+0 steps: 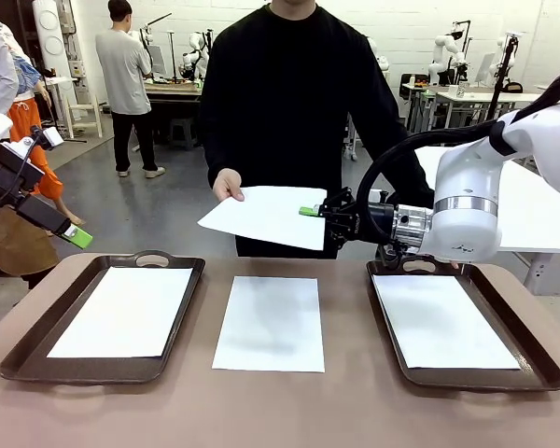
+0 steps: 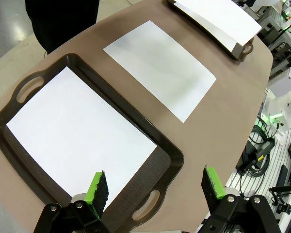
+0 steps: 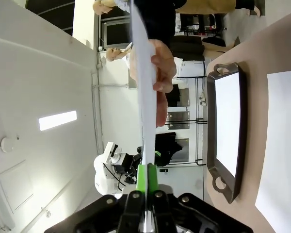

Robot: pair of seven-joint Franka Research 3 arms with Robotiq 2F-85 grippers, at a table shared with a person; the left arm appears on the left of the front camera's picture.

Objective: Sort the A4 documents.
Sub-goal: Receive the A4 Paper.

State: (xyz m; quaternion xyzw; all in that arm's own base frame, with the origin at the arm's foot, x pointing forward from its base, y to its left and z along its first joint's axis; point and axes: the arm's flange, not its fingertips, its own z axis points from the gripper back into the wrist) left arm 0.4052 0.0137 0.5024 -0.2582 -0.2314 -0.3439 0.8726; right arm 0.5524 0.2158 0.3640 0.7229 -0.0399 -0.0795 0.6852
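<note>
Now held: one A4 document [image 1: 266, 217], above the far edge of the tabletop [image 1: 280, 411]; the person's hand [image 1: 228, 185] on one side, right end effector [image 1: 310, 212] clamped on the other.
Left end effector [image 2: 155, 187]: fingers apart, empty, over the left tray [image 2: 169, 160].
Laid sheets: left sheet [image 1: 126, 311] in that tray, right sheet [image 1: 443, 322] in the right tray [image 1: 532, 359], middle sheet [image 1: 269, 322] on bare tabletop between.
Risk, tear or crease: hand and arm pulling against each other.
Risk, slip: pinch is narrow; sheet could droop and land askew.
</note>
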